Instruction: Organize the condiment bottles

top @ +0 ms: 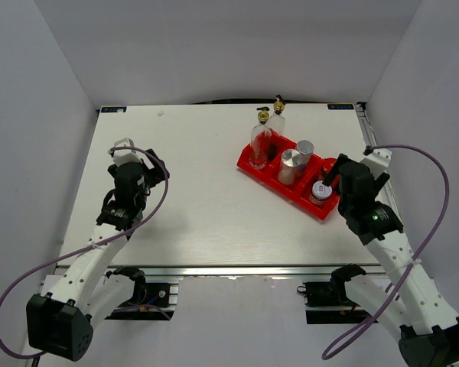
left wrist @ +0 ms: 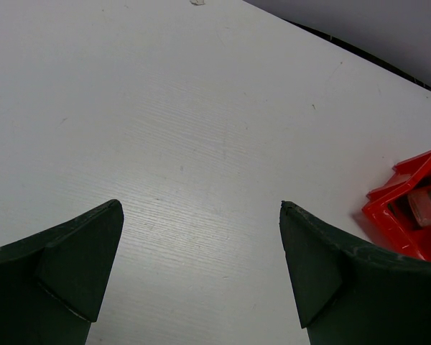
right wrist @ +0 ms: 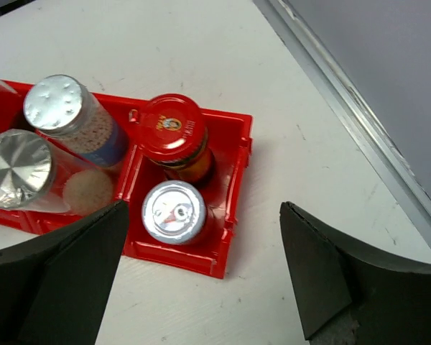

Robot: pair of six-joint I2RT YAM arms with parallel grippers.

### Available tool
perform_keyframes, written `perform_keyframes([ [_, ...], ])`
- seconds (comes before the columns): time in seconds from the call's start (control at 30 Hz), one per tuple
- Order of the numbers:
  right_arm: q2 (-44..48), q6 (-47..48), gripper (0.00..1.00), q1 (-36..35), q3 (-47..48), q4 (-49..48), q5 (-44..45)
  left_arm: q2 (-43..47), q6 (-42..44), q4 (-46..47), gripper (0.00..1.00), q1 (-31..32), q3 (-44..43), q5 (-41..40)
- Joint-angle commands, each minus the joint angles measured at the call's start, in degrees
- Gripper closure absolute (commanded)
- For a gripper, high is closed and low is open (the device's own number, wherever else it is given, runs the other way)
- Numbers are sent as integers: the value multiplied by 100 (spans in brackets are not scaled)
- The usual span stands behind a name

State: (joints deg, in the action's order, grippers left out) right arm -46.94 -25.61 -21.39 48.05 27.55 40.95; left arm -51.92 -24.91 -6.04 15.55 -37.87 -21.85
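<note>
A red tray [top: 254, 165] sits at the right of the table. One clear glass bottle with a gold spout [top: 261, 140] stands in its left compartment. A second [top: 278, 116] stands at the tray's far edge. Two silver-capped shakers [top: 304, 149] [top: 291, 165] fill the middle compartment and also show in the right wrist view [right wrist: 54, 104] [right wrist: 14, 159]. A red-lidded jar [right wrist: 171, 126] and a small silver-lidded jar [right wrist: 174, 210] stand in the right compartment. My right gripper [right wrist: 202, 207] is open and empty, just above the tray's right end. My left gripper [left wrist: 201, 205] is open and empty over bare table at the left.
The table's right metal edge [right wrist: 359, 122] runs close beside the tray. White walls close in the table at the back and both sides. The tray's left corner [left wrist: 409, 215] shows at the right of the left wrist view.
</note>
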Motion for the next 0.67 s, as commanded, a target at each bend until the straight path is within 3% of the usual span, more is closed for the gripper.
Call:
perform_keyframes([
  [0.0,360,-217,11,12,-234,356,563,156,12,-46,2,-26,-1,-100],
  [0.63,598,-182,10,12,-683,154,678,86,-14,-125,2,-26,-19,-171],
])
